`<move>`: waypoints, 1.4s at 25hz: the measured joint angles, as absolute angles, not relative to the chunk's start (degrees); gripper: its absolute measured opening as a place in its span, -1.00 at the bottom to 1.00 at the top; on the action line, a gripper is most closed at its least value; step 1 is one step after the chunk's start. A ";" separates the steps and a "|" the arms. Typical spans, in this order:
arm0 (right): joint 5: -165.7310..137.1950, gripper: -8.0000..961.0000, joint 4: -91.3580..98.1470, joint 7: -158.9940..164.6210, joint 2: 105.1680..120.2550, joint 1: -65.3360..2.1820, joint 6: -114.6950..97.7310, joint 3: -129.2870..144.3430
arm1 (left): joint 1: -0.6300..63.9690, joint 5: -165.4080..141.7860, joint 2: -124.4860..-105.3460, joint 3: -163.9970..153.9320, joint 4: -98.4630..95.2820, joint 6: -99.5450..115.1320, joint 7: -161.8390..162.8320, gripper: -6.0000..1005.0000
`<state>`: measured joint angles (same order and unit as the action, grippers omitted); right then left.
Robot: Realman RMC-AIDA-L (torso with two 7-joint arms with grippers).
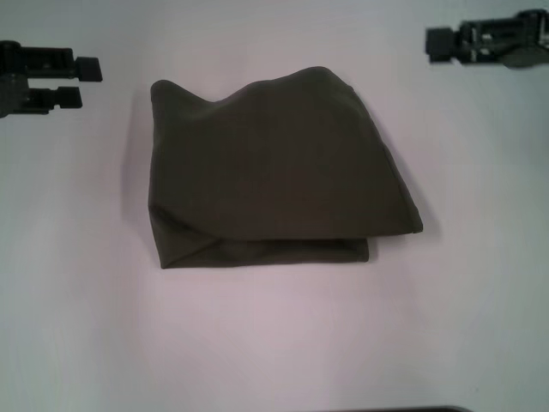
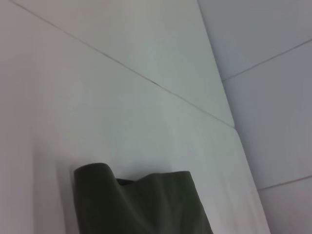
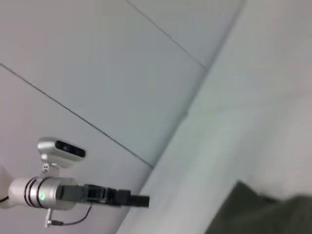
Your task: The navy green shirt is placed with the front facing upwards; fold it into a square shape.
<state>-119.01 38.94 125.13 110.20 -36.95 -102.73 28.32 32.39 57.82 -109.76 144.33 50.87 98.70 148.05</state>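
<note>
Both pincers are off the shirt. Left pincer hangs at the left edge of the head view, its two fingers apart with a wide gap and nothing between them. Right pincer sits at the far right corner; only a dark block of it shows, and whether its fingers are spread or closed cannot be told. In the right wrist view the left arm's pincer shows farther off, pointing toward the cloth.

Between them, in the middle of the white bench, lies the navy green shirt, already folded into a compact bundle of several layers. No sleeves, collar or lettering show. The shape is close to a square but not tidy: the far edge is wavy with a raised hump, the right corner sticks out past the layer beneath, and the lower layer peeks out along the near edge. The folding looks essentially done; what may remain is flattening the hump and squaring the edges.

The shirt lies well apart from each pincer, nearer the left one.
</note>
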 joint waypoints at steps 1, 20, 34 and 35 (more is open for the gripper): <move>-118.43 0.23 38.45 123.25 110.54 -36.91 -101.97 28.34 | 32.44 57.82 -109.76 144.34 50.91 98.59 148.16 0.38; -118.34 0.80 42.37 100.87 114.62 -28.27 -94.22 28.47 | 34.41 54.29 -116.56 136.80 54.89 86.44 150.95 0.38; -117.09 0.80 42.78 100.69 115.65 -26.56 -93.74 27.88 | 38.89 45.98 -117.93 133.24 46.34 71.06 159.80 0.38; -117.08 0.80 42.75 100.71 115.65 -26.56 -93.76 27.86 | 39.03 45.86 -117.98 133.14 45.83 70.54 159.82 0.38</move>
